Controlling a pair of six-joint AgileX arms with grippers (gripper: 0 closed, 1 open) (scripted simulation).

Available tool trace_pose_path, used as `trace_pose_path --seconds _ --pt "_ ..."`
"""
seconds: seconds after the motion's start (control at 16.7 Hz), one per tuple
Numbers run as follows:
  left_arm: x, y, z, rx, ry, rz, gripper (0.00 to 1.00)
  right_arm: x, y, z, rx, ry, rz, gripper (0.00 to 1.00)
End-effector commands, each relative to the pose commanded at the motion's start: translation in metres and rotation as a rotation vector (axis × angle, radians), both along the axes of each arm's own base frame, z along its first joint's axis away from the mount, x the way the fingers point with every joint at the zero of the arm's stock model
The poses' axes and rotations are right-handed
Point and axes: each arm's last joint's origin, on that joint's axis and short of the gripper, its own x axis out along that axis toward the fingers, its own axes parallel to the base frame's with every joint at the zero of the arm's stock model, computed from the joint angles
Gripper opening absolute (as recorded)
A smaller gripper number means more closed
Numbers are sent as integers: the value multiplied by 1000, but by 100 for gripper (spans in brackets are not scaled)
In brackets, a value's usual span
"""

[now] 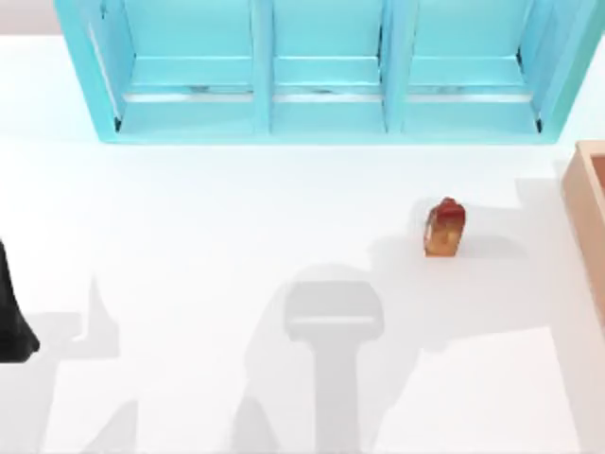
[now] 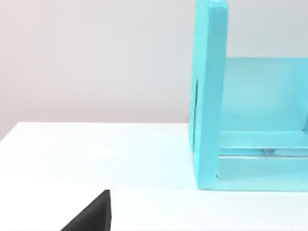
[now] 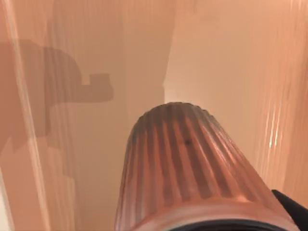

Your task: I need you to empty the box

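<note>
- Right gripper (image 3: 290,208): a dark sliver of it sits at the edge of the right wrist view; I cannot tell whether it is wide, narrow or holding something.
- Box (image 3: 216,57): its reddish-brown inside surrounds the right wrist camera, so the right gripper is within the box, looking along its floor and inner walls.
- Ribbed cylinder (image 3: 187,168): reddish-brown, grooved lengthwise, with a dark rim at the near end. It lies inside the box, very close to the camera and just beside the dark sliver of the gripper. Whether it is gripped cannot be read.
- Arm-shaped shadow falls on the box's inner wall beyond the cylinder.
- Top view: the box's light tan wall (image 1: 588,213) stands at the table's right edge, cut off by the frame, near the right end of the turquoise shelf unit (image 1: 326,118).
- Shelf unit: three bays, along the far side of the table (image 1: 236,218).
- Small red-brown carton (image 1: 444,229): upright on the white table, left of the box wall and apart from it, in front of the shelf's right bay.
- Left arm (image 1: 13,317): parked at the table's left edge, well apart from the box; its gripper state cannot be told. Left wrist view looks at the shelf unit's side panel across bare table.
</note>
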Motion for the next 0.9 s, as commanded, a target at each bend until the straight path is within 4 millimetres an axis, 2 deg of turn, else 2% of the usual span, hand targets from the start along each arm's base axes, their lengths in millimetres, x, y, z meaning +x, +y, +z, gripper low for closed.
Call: trace_pose_path --seconds 0.3,0.48,0.66,0.78,0.9 --pt "0 0 0 0 0 0 100 1 1 -3 2 6 2 0" --pt "0 0 0 0 0 0 100 7 25 -9 1 14 2 0" --pt "0 0 0 0 0 0 100 11 82 -22 -6 26 3 0" --pt "0 0 0 0 0 0 100 7 134 -34 -15 33 3 0" --pt "0 0 0 0 0 0 100 -8 189 -46 -26 38 4 0"
